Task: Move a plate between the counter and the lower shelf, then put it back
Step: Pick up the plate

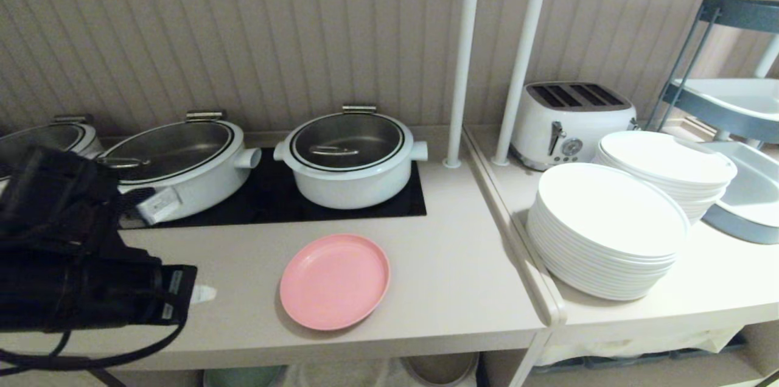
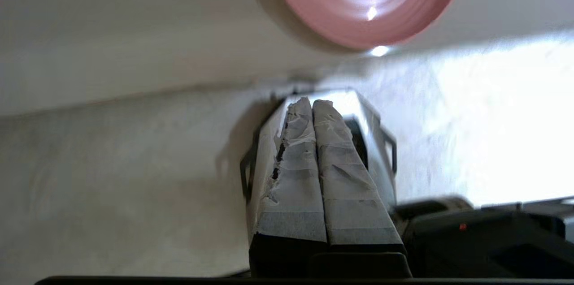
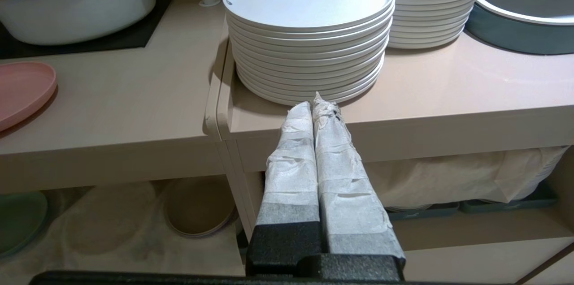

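Pink plate (image 1: 334,281) empty on counter (image 1: 450,277), lidded pots (image 1: 350,156) on hob

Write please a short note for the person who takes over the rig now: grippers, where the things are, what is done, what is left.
Left gripper: jaws shut, empty, above the counter, to the left of the plate, not touching it.
Right gripper: jaws shut, empty, in front of the counter edge, near the white plate stack.
Plate: flat on the counter, in front of the hob.
Lower shelf: holds a green plate and a tan plate, no pink one.
Done: cannot tell from this moment.
Left: nothing is gripped; the plate stands where the job starts and ends.
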Tool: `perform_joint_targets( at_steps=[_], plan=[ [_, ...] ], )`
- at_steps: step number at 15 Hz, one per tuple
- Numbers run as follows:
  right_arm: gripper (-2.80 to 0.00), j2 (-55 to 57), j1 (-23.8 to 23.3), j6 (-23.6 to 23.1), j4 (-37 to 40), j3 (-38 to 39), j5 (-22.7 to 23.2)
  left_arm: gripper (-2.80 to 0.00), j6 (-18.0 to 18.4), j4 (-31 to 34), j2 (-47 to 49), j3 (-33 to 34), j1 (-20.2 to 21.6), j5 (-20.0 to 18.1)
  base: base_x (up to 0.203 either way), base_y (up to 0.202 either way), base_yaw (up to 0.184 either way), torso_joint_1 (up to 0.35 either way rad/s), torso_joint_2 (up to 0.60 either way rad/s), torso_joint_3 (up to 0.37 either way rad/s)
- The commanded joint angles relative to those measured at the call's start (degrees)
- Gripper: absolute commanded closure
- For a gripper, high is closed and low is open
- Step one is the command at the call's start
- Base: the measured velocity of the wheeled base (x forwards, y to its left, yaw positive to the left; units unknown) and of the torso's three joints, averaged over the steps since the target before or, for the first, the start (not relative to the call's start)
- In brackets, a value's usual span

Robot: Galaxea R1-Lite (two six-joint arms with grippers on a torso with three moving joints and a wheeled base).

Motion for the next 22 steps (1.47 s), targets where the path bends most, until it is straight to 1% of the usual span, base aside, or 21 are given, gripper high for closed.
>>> perform_joint_targets(
  at_steps=[1, 4, 6, 8, 12, 14, 16, 18, 22],
  plan=[
    [0.00, 0.07, 0.02, 0.04, -0.04, 0.00, -0.02, 0.00, -0.03, 2.60, 7.81, -2.96, -0.78, -0.06, 0.000, 0.000, 0.000, 0.000, 0.00, 0.000],
    [0.00, 0.07, 0.02, 0.04, 0.04, 0.00, -0.02, 0.00, -0.93, 3.04, 14.44, -6.18, -1.72, 0.14, 0.000, 0.000, 0.000, 0.000, 0.00, 0.000],
    [0.00, 0.07, 0.02, 0.04, -0.04, 0.00, -0.02, 0.00, -3.95, 3.04, 18.85, -9.25, -2.99, 0.67, 0.000, 0.000, 0.000, 0.000, 0.00, 0.000],
    [0.00, 0.07, 0.02, 0.04, -0.04, 0.00, -0.02, 0.00, -6.64, 3.11, 22.93, -12.78, -4.20, 2.14, 0.000, 0.000, 0.000, 0.000, 0.00, 0.000],
    [0.00, 0.07, 0.02, 0.04, -0.04, 0.00, -0.02, 0.00, -8.86, 3.05, 28.58, -16.55, -4.79, 3.26, 0.000, 0.000, 0.000, 0.000, 0.00, 0.000],
    [0.00, 0.07, 0.02, 0.04, -0.04, 0.00, -0.02, 0.00, -10.39, 3.04, 31.07, -18.27, -4.92, 4.65, 0.000, 0.000, 0.000, 0.000, 0.00, 0.000],
    [0.00, 0.07, 0.02, 0.04, -0.04, 0.00, -0.02, 0.00, -11.43, 2.96, 32.90, -19.88, -4.97, 6.11, 0.000, 0.000, 0.000, 0.000, 0.00, 0.000],
    [0.00, 0.07, 0.02, 0.04, -0.04, 0.00, -0.02, 0.00, -12.31, 2.96, 34.18, -21.07, -5.39, 6.37, 0.000, 0.000, 0.000, 0.000, 0.00, 0.000],
    [0.00, 0.07, 0.02, 0.04, -0.02, 0.00, -0.02, 0.00, -12.35, 1.28, 36.71, -22.32, -5.67, 6.50, 0.000, 0.000, 0.000, 0.000, 0.00, 0.000]
  ],
)
